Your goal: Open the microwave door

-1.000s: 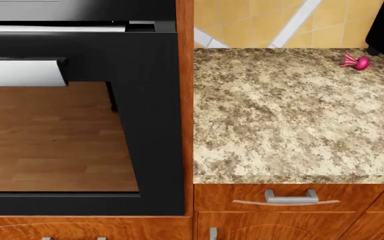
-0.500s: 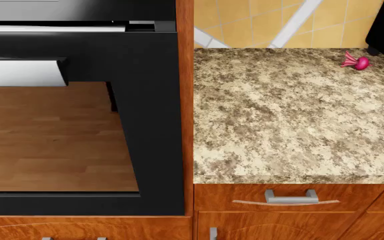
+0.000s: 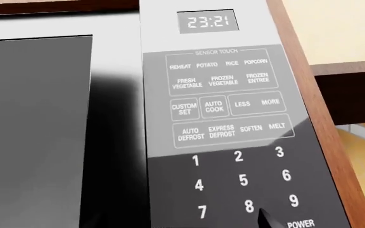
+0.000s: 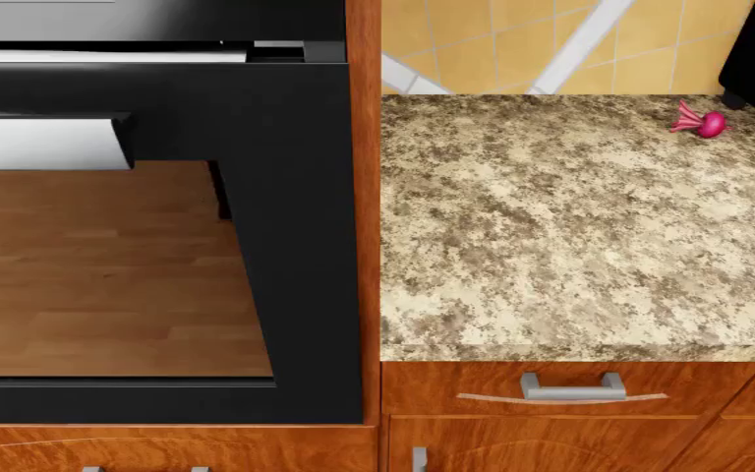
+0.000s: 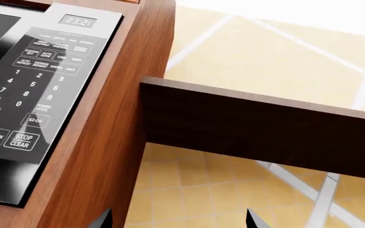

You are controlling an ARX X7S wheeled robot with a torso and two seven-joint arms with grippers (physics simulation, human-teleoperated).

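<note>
Left wrist cam is close on the microwave (image 3: pixel 144 118): dark door glass (image 3: pixel 33 133) on one side, control panel (image 3: pixel 224 118) beside it, clock display (image 3: pixel 208 21) reading 23:21, number keys below. One dark fingertip of my left gripper (image 3: pixel 270 219) shows just by the 8 key; can't tell the jaw gap from that.

Right gripper (image 5: pixel 179 219): two fingertips (image 5: pixel 254 219) visible, spread wide, nothing between them. It sits off the wood cabinet side (image 5: pixel 116 123) that frames the microwave, facing yellow wall tile (image 5: pixel 265 52).

Head cam shows neither arm: black oven door (image 4: pixel 292 246), granite counter (image 4: pixel 574 226), a red beet (image 4: pixel 706 122) near the counter's far right corner, drawer handle (image 4: pixel 564 389) under the front edge.
</note>
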